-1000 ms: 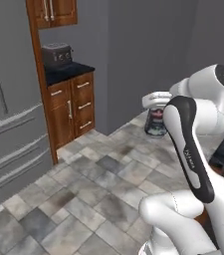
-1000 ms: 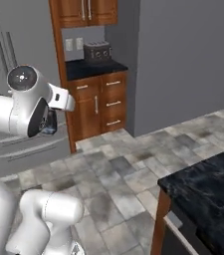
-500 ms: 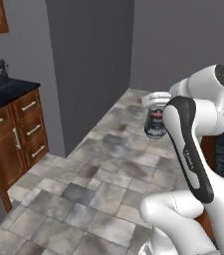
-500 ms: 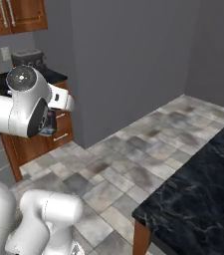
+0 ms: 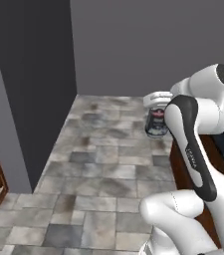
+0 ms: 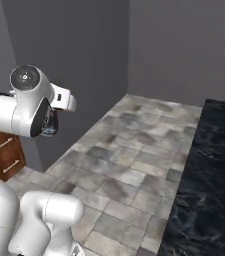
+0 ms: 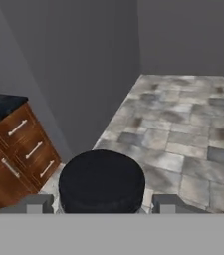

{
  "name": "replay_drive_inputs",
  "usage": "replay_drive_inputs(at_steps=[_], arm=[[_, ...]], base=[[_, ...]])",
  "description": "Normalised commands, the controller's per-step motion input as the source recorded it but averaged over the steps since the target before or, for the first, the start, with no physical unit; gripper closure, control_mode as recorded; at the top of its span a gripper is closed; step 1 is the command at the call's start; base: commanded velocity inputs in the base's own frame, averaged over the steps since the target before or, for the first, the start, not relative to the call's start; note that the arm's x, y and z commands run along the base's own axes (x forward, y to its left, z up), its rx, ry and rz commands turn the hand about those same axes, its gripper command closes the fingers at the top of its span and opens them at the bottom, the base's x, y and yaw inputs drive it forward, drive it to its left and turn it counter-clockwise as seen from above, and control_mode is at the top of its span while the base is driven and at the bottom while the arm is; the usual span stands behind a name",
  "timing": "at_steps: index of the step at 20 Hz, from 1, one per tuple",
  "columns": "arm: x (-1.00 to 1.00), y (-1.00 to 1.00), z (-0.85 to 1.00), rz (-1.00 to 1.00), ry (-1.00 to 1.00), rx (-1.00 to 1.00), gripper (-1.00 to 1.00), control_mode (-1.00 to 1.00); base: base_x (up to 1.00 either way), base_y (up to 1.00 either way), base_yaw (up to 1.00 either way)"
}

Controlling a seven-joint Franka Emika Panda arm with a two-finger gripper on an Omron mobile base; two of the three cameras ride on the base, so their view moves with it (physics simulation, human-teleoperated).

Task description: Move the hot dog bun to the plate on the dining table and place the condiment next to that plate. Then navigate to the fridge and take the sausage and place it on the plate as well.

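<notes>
The gripper (image 7: pixel 101 204) is clamped on the condiment (image 5: pixel 158 121), one finger (image 7: pixel 35 203) on each side of its round dark cap (image 7: pixel 102 182). From the left base view the condiment is a small glassy grey jar with a dark label band, held in the air above the tiled floor (image 5: pixel 103 164), close in front of the arm's upper links. The black marbled bench (image 6: pixel 210 180) lies to the right. A wooden cabinet with drawers (image 7: pixel 19 157) stands against the grey wall (image 7: pixel 78 64) on the left.
</notes>
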Motion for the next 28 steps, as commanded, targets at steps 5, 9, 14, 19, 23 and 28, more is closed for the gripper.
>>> replay_drive_inputs(at_steps=[5, 9, 14, 19, 23, 28], arm=[[0.00, 0.00, 0.00, 0.00, 0.00, 0.00, 1.00, 1.00], [0.00, 0.00, 0.00, 0.00, 0.00, 0.00, 1.00, 1.00], [0.00, 0.00, 0.00, 0.00, 0.00, 0.00, 1.00, 1.00], [0.00, 0.00, 0.00, 0.00, 0.00, 0.00, 1.00, 1.00], [0.00, 0.00, 0.00, 0.00, 0.00, 0.00, 1.00, 1.00], [0.00, 0.00, 0.00, 0.00, 0.00, 0.00, 1.00, 1.00]], base=[[0.70, 0.92, -0.56], [1.00, 0.60, -0.58], [1.00, 0.51, -0.62], [0.96, 0.61, -0.69], [0.74, 0.76, -0.69], [0.56, 0.90, -0.66]])
